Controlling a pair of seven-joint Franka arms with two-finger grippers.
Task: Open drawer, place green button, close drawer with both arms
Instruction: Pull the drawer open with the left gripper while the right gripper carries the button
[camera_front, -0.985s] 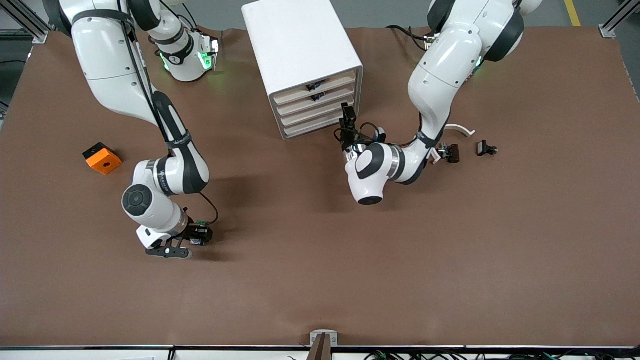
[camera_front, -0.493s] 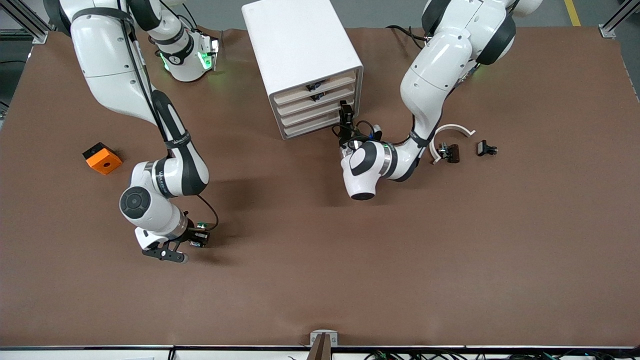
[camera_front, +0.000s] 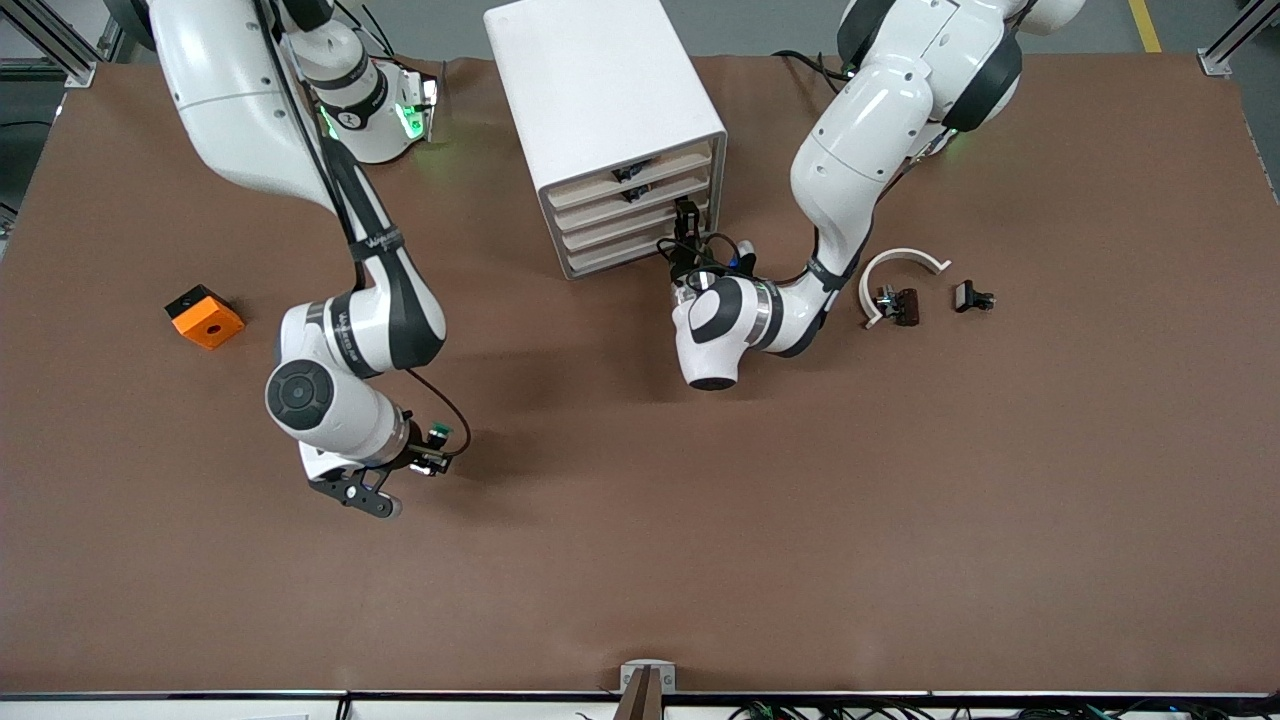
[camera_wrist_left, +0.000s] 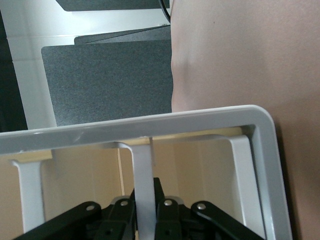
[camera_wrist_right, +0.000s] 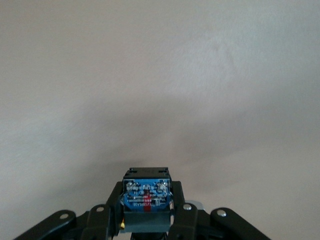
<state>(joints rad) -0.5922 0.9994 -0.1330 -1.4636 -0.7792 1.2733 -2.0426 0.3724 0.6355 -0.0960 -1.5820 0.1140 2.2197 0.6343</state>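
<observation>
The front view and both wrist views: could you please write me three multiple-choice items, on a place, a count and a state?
1. Where is the left gripper? A at the white rounded cabinet's drawer fronts; B over an orange block; C over a white ring.
2. How many cream-fronted drawers does it show? A two; B six; C four.
3. The right gripper is: A open; B shut on the green-capped black button; C shut on a cable.
A: it sits against the stacked fronts. C: four fronts are stacked. B: the button sits between its fingers, above the brown table.
</observation>
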